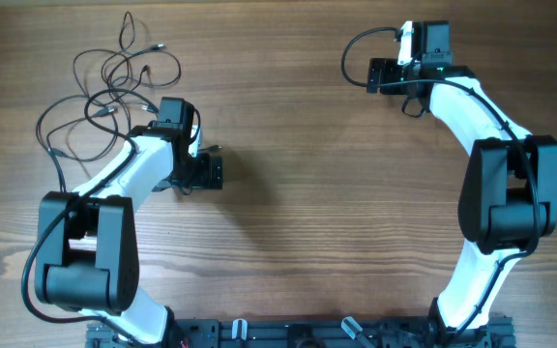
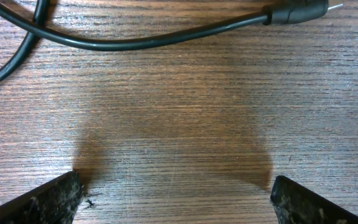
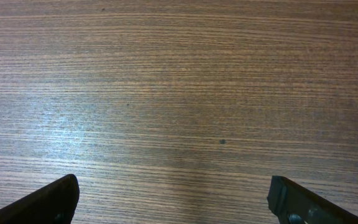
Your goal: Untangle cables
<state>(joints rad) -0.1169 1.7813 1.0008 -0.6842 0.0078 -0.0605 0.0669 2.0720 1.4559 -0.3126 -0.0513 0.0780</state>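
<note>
A: Wood-grain tabletop [image 1: 298, 145] runs through all three views, brown and streaked. Where are the cables?

B: The cables [image 1: 114, 87] lie in a loose bunch at the far left of the table, thin black loops crossing one another. Some strands run right up against the left arm's wrist, and I cannot tell whether any pass under it.

A: And the left gripper?

B: The left gripper [image 2: 176, 186] hangs low over bare wood with its jaws spread wide and nothing between them. Its two dark fingers [image 2: 55, 202] show only at the bottom corners of the wrist view. Just ahead of it one black wire [image 2: 135, 42] curves across the top, ending in a plug [image 2: 297, 11] with a silvery tip.

A: The right side?

B: The right gripper [image 3: 173, 186] is also wide open, over plain wood, holding nothing. From overhead it sits at the far right [image 1: 380, 74], well apart from the bunch.

A: Any writing?

B: Any marks on the arms are too small to read. A small green light [image 1: 440, 68] glows on the right wrist.
</note>
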